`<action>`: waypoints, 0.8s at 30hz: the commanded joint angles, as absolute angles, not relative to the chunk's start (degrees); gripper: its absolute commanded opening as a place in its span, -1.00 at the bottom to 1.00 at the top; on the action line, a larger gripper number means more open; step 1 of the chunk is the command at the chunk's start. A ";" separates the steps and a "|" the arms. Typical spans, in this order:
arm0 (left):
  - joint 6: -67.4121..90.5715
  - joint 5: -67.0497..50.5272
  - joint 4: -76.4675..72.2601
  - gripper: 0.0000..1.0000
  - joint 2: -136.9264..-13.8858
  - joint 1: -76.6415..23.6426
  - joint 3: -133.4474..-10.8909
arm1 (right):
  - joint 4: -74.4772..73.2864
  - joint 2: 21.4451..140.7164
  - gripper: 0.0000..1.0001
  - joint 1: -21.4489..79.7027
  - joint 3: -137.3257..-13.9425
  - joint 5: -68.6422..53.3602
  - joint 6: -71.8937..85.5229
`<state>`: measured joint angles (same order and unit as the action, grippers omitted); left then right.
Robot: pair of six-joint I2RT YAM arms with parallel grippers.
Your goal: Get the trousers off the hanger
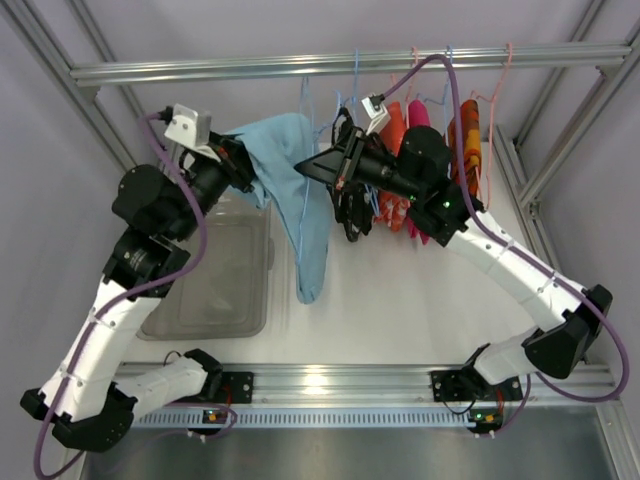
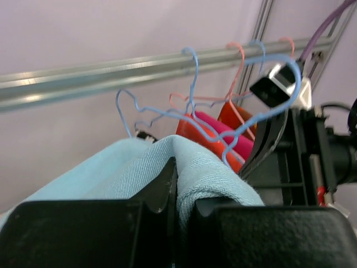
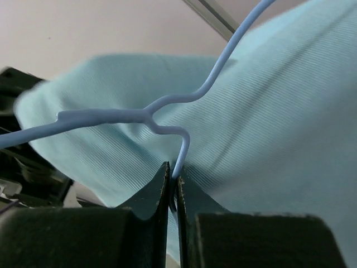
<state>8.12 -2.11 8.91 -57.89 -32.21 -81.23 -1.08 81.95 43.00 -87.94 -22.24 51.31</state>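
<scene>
Trousers (image 1: 290, 150): light blue, hanging by far edge | left gripper (image 2: 177, 192): pinched tight on trousers | right gripper (image 3: 173, 181): clamped on blue hanger (image 3: 106, 116) wire

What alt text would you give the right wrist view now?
The right gripper is shut on the wire of a blue hanger, just below a bend. Light blue trousers fill most of the frame behind it.

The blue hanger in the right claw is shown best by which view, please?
Right wrist view: the blue hanger runs close-up into the shut right claw, over the trousers. The top view shows only a thin line; the left wrist view mixes it with other hangers.
</scene>
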 commanded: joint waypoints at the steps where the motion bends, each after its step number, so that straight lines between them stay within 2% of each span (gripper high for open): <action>1: 9.06 -2.90 -0.26 -1.00 -58.53 -31.82 -91.66 | 3.16 79.54 -1.00 43.86 -85.88 -21.89 46.49; 6: 2.91 2.98 -2.11 -1.00 -58.71 -31.82 -96.66 | 3.78 79.89 -1.00 44.38 -82.45 -21.62 44.22; 18: -8.60 5.97 -4.83 -1.00 -63.72 -31.82 -111.88 | 4.57 83.32 -1.00 45.88 -81.83 -21.01 42.10; 24: -15.37 9.05 -8.61 -1.00 -65.30 -31.82 -116.89 | 3.78 81.39 -1.00 46.14 -77.52 -19.60 41.84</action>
